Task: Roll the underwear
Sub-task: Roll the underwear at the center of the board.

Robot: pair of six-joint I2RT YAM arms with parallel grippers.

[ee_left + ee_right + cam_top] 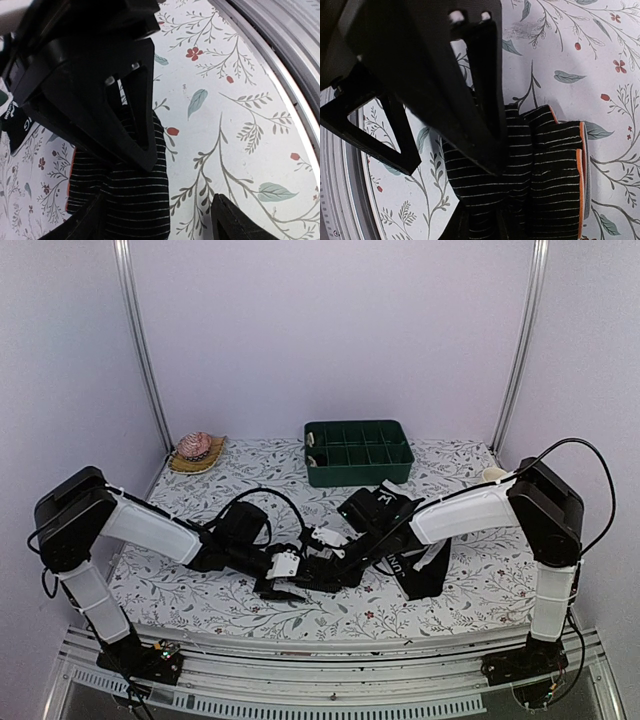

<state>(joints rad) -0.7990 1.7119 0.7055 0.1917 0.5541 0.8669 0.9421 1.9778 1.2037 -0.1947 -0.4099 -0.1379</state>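
Observation:
The striped underwear (318, 575) lies bunched and partly rolled near the table's front middle, black with thin white stripes (130, 200) and an orange edge (555, 170). My right gripper (480, 227) is slightly open at one end of it, reaching in from the right (325, 562). My left gripper (160, 225) stands open at the roll's other side (285, 585); one finger is over the fabric and the other over bare cloth. A second black underwear (425, 575) with white waistband lettering lies under the right arm.
A green compartment tray (358, 452) stands at the back centre and a pink object on a straw mat (196, 450) at the back left. The table's metal front rail (280, 50) runs close to both grippers. A floral cloth (470, 585) covers the table.

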